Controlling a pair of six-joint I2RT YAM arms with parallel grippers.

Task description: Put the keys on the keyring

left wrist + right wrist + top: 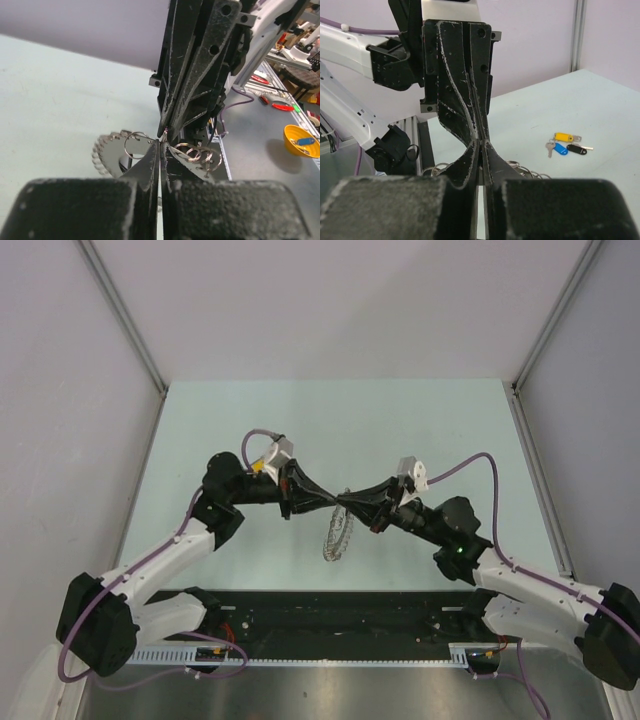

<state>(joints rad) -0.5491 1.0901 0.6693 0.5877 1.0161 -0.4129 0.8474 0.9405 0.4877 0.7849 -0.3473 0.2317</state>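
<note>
The keyring [338,536], a silvery loop with a toothed edge and small split rings on it, hangs under the point where my two grippers meet tip to tip above the table's middle. My left gripper [334,500] is shut on its top; in the left wrist view the keyring [112,153] spreads to both sides of the left gripper [161,146]. My right gripper [347,503] is shut on the same spot, and the right gripper [481,146] shows split rings on either side. The keys [566,144], with yellow, blue and black heads, lie together on the table beyond; the top view shows only a bit of the yellow one.
The pale green table [440,430] has white walls on three sides. A black base plate and slotted rail [330,652] run along the near edge. Off the table, the left wrist view shows a yellow bowl [301,142] and red parts [281,106] on a bench.
</note>
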